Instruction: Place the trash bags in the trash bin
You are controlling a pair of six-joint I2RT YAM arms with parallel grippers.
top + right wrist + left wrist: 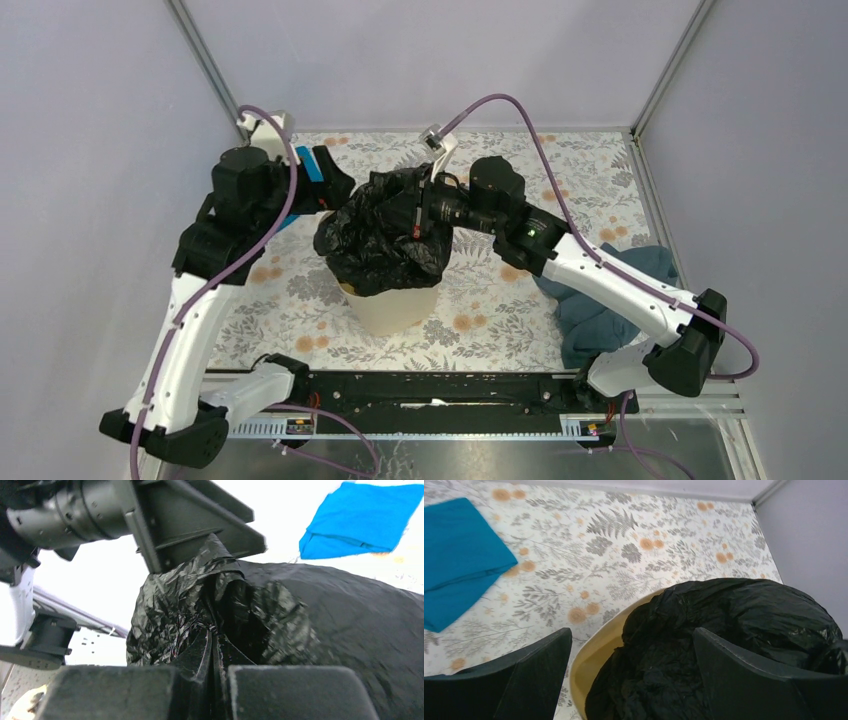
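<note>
The glossy black trash bag [383, 240] bulges out of the top of the beige trash bin [392, 310] at the table's middle. It also shows in the left wrist view [724, 630], where the bin's rim [596, 645] is seen beside it. My right gripper [418, 215] is shut on a fold of the bag [200, 600] at its upper right side. My left gripper [335, 192] is open at the bag's upper left, its fingers [539, 675] apart above the bin's edge and the bag.
A bright blue cloth [454, 560] lies on the floral tablecloth behind the left arm. A dark blue-grey cloth [600, 300] lies at the right under the right arm. Grey walls enclose the table on three sides.
</note>
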